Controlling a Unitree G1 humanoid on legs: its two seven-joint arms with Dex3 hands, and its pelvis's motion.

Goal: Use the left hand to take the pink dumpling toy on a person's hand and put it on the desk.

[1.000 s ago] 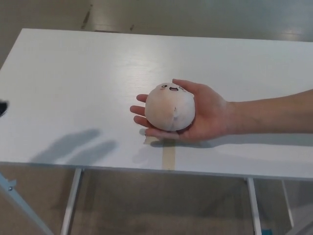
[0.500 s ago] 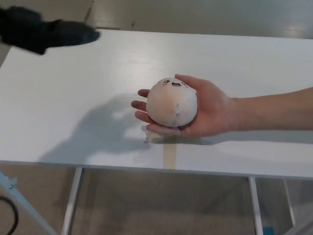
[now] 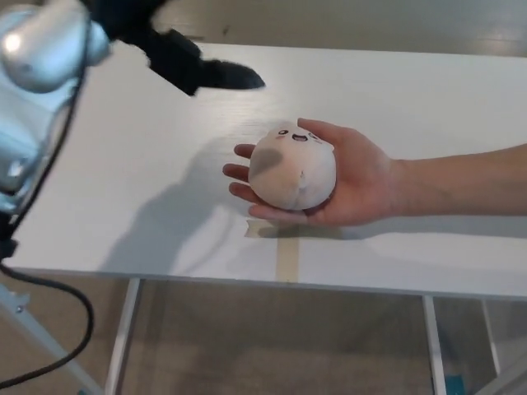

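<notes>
Resting in a person's hand [image 3: 350, 177], the pink dumpling toy [image 3: 292, 171] sits near the middle of the white bench [image 3: 412, 90] in the head view, its small printed face turned up and away from the camera. The palm lies open and upward, fingers curled lightly under the toy's left side, with the forearm reaching in from the picture's right edge. A strip of tan tape [image 3: 285, 253] runs on the bench surface just below the palm, toward the near edge. At the upper left the robot's left hand [image 3: 193, 64] hangs above the bench, black fingers spread and holding nothing, one fingertip pointing toward the toy but well apart from it. Its silver arm [image 3: 41, 58] fills the top left corner, blurred, and a dark cable [image 3: 58, 329] loops below. Its shadow falls across the bench left of the toy. No right hand shows
</notes>
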